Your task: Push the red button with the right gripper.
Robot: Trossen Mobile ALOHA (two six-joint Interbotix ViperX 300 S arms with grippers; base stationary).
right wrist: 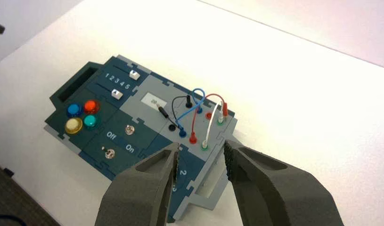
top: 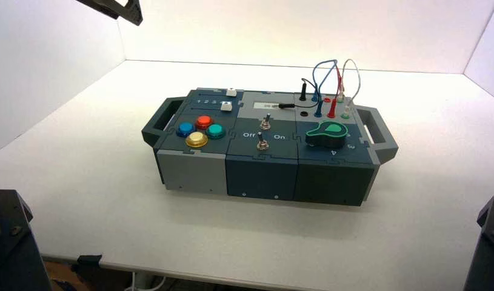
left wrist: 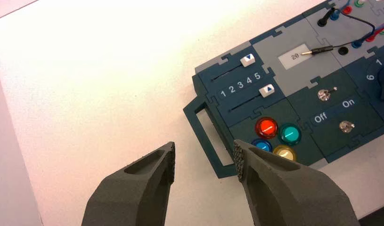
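The red button point(top: 203, 122) is a glossy domed button at the back of a group with blue, teal and yellow buttons on the box's left section. It also shows in the left wrist view point(left wrist: 266, 127) and the right wrist view point(right wrist: 91, 106). My right gripper point(right wrist: 201, 157) is open and empty. It hangs well above the box's right end, over the numbered knob section and the right handle, far from the red button. My left gripper point(left wrist: 204, 155) is open and empty above the table, beside the box's left handle point(left wrist: 204, 132).
The box point(top: 262, 173) stands mid-table with a handle at each end. It carries two white sliders point(left wrist: 249, 59) both near 5, two toggle switches point(top: 264, 123) by "Off/On", a green knob point(top: 326, 132) and plugged wires point(top: 329, 79). Dark arm parts sit at both lower corners point(top: 5, 242).
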